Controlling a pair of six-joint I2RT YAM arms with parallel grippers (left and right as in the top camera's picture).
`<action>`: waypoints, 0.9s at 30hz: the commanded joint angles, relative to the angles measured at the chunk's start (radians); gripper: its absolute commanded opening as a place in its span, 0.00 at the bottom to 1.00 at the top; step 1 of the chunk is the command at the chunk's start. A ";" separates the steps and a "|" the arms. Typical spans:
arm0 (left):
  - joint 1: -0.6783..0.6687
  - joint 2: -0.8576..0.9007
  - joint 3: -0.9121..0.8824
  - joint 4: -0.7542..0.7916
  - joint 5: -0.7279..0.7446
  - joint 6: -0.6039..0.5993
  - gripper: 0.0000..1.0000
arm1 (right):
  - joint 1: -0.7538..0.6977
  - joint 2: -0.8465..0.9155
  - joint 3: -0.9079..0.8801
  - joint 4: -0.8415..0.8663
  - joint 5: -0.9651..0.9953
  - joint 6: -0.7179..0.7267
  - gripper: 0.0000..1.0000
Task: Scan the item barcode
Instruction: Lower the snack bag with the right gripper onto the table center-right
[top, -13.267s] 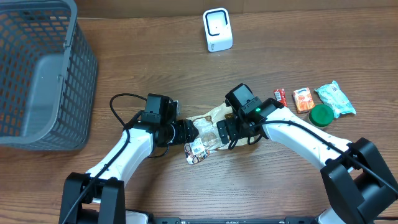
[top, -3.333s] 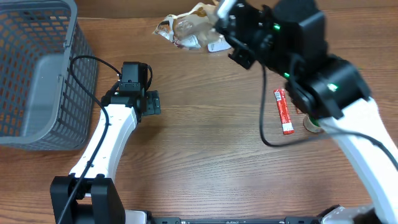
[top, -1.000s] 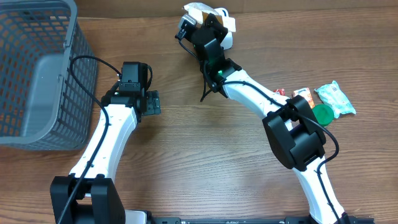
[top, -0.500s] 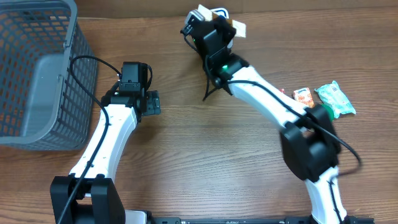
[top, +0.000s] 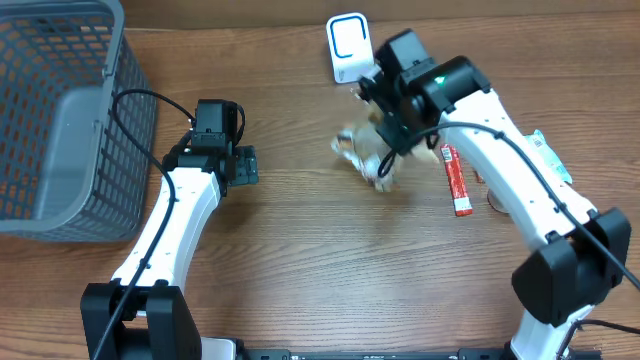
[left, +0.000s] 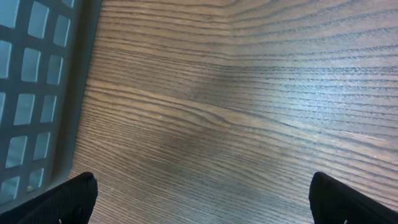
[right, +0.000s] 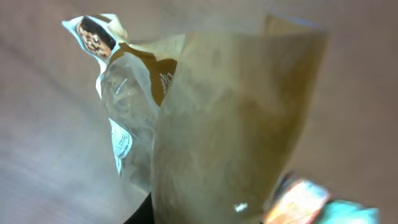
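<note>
The item is a crinkly tan and clear snack bag (top: 366, 160), blurred, hanging above the table in front of the white scanner (top: 349, 47). My right gripper (top: 386, 138) is shut on the bag's top end. In the right wrist view the bag (right: 230, 124) fills the middle of the frame, with a printed white label on its clear part (right: 122, 140); my own fingers are almost fully hidden behind it. My left gripper (top: 244, 165) hovers over bare wood to the left, open. Its two fingertips (left: 68, 199) stand far apart with nothing between them.
A grey mesh basket (top: 60, 120) takes up the far left; its wall shows in the left wrist view (left: 37, 93). A red bar (top: 455, 180) lies to the right of the bag. A teal packet (top: 545, 150) peeks out behind the right arm.
The right arm has risen and moved closer to the scanner, carrying the bag with it. The left arm has risen and moved to the left.
</note>
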 joint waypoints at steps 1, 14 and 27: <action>0.002 -0.011 0.010 0.002 -0.017 0.019 1.00 | -0.039 0.004 -0.058 -0.008 -0.119 0.034 0.04; 0.002 -0.011 0.010 0.002 -0.017 0.019 1.00 | -0.115 0.004 -0.211 0.250 0.222 0.219 0.67; 0.002 -0.011 0.010 0.002 -0.016 0.019 1.00 | -0.055 0.005 -0.218 0.129 -0.085 0.763 0.60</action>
